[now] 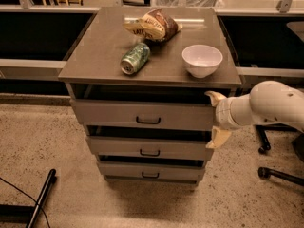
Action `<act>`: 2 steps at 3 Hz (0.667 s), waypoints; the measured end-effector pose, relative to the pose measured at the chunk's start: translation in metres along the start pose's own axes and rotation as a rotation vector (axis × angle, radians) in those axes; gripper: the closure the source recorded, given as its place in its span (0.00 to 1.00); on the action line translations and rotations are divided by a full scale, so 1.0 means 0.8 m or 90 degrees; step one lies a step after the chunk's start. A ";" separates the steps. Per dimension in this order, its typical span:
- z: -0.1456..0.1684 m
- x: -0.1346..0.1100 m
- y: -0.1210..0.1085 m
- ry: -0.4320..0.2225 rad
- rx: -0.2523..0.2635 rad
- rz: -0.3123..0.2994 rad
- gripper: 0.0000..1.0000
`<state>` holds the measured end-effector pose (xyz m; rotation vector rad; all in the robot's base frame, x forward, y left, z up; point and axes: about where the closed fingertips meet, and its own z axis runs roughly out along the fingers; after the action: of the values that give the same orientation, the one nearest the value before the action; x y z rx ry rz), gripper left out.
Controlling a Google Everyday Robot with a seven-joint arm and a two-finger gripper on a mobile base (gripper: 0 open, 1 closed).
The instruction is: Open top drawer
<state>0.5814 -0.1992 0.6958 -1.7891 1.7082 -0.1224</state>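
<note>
The top drawer [109, 114] is the highest of three grey drawers in a small cabinet. It has a flat front with a small dark loop handle [148, 121] at centre and stands pulled out a little, with a dark gap above it. My gripper [216, 119] is at the drawer front's right end, coming in from the right on a white arm. One cream finger [213, 98] is near the front's top right corner, the other [218, 137] near its bottom right corner. The fingers are spread wide apart and hold nothing.
On the cabinet top [95, 56] lie a green can [134, 58] on its side, a chip bag [152, 25] and a white bowl [202, 60]. The middle drawer [114, 148] and bottom drawer [118, 171] are slightly out. Chair wheels [264, 172] stand at right, a dark leg [40, 198] at lower left.
</note>
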 end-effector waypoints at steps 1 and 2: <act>0.039 0.014 0.002 0.002 -0.024 0.017 0.00; 0.059 0.017 -0.006 0.006 -0.034 0.017 0.00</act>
<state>0.6108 -0.1941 0.6563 -1.8066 1.7553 -0.0741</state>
